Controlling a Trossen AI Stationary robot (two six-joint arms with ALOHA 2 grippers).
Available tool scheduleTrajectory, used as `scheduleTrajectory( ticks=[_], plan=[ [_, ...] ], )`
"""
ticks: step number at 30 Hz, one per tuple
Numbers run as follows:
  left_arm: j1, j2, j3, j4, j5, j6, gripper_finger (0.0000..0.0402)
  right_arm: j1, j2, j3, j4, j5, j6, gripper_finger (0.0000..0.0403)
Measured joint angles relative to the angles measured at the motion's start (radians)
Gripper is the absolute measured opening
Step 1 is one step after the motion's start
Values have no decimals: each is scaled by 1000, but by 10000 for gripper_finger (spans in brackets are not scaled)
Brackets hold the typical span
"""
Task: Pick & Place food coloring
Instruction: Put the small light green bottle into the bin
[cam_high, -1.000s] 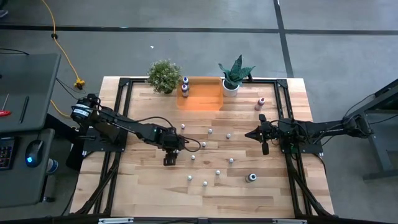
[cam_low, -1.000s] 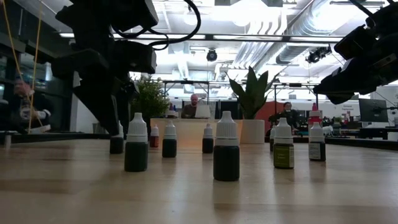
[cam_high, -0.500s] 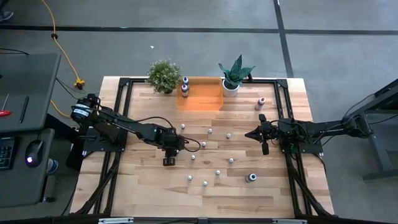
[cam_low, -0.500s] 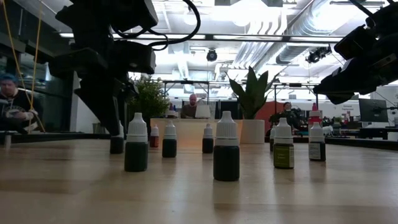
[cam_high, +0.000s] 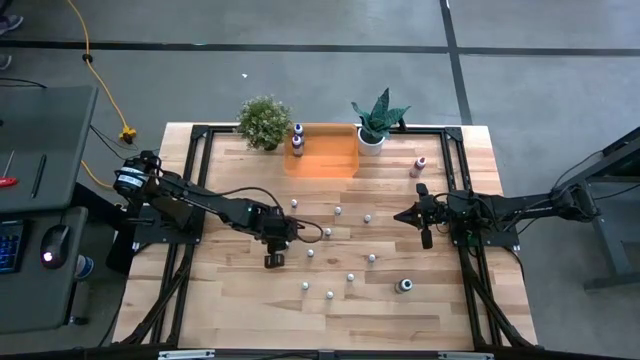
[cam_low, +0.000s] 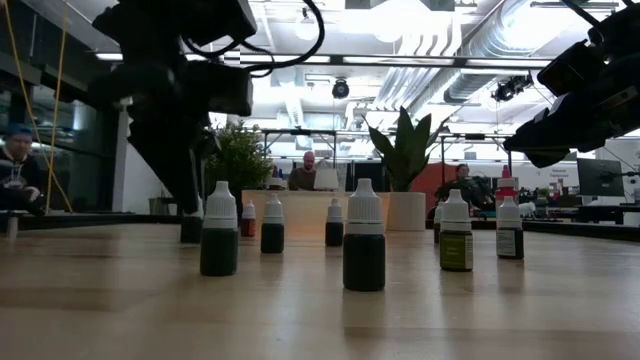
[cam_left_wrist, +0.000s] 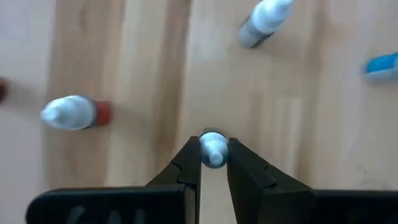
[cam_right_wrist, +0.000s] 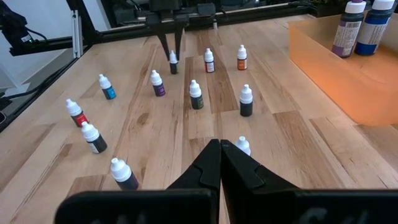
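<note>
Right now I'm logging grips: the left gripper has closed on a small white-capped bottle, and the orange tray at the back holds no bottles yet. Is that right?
Not quite. The left gripper is indeed closed on a white-capped bottle, as the left wrist view shows. But the orange tray is not empty: the high view shows two larger bottles standing in its corner beside the bushy plant.

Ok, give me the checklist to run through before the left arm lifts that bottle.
1. Left tool closed around the white-capped small bottle: ok, fingers sit either side of its cap.
2. Bottle upright: ok.
3. Neighbouring red-bodied bottle clear of the fingers: ok.
4. Translucent orange bin has free space: ok, only two larger bottles at one end.
5. Right tool shut, parked away: ok.
6. Grip firm enough to lift: cannot tell.
</note>
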Motion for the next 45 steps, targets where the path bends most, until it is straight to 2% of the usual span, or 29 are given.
scheduleTrajectory(
  ticks=[6,17,25,32,38,45],
  plan=[
    [23,-2,46,0,56,34,42,0,0,0,0,0,0,0],
    [46,-2,122,1,296,278,41,0,0,0,0,0,0,0],
    [73,-23,187,0,359,491,41,0,0,0,0,0,0,0],
    [78,-95,224,61,352,692,41,0,0,0,2,0,0,0],
    [78,-131,228,130,326,707,41,0,0,0,0,0,0,0],
    [79,-147,227,233,125,707,40,0,0,0,0,0,0,0]
  ],
)
